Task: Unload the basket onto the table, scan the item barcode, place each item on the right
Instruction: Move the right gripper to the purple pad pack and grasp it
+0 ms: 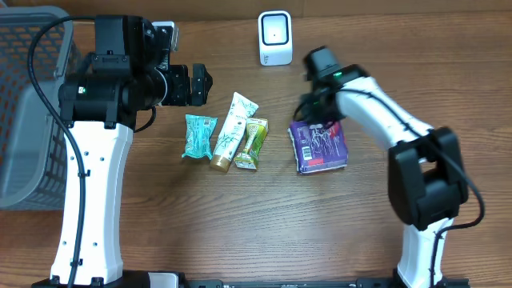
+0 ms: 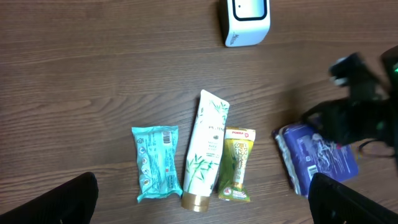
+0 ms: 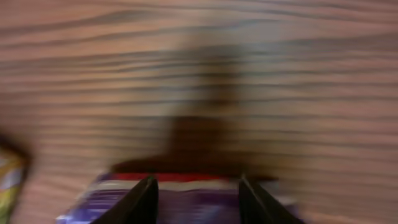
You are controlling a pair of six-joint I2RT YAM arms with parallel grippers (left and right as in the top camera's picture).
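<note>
On the wooden table (image 1: 336,232), far left, a grey mesh basket (image 1: 24,120) is cut off by the frame edge.

Left arm (image 1: 92,200) stands at left, white and black, wrist turned toward table centre. The left gripper (image 1: 204,84) is spread wide and holds nothing. In the left wrist view its fingers (image 2: 68,202) sit at the two bottom corners, with the items showing between them.

Right arm (image 1: 376,112) rises from near right and reaches toward the far centre. The right gripper (image 3: 196,180) is down at the far edge of the purple packet (image 1: 320,148). In the right wrist view the fingers stand partway apart above the packet edge. That view is heavily blurred, so I cannot tell whether they pinch it.

The purple packet lies flat, right of centre, apart from the other items.

Row of three items left of it, side by side and touching or nearly so:
- White tube (image 1: 234,130) with bamboo print, in the middle of the row, gold cap pointing near, slightly tilted.
- Teal packet (image 1: 198,136), leftmost, lying flat.
- Green-yellow packet (image 1: 252,146), rightmost, just beside the tube and near the purple packet.

White scanner (image 1: 274,38) stands upright at far centre, well apart from the row, with the right gripper just near-right of it.
</note>
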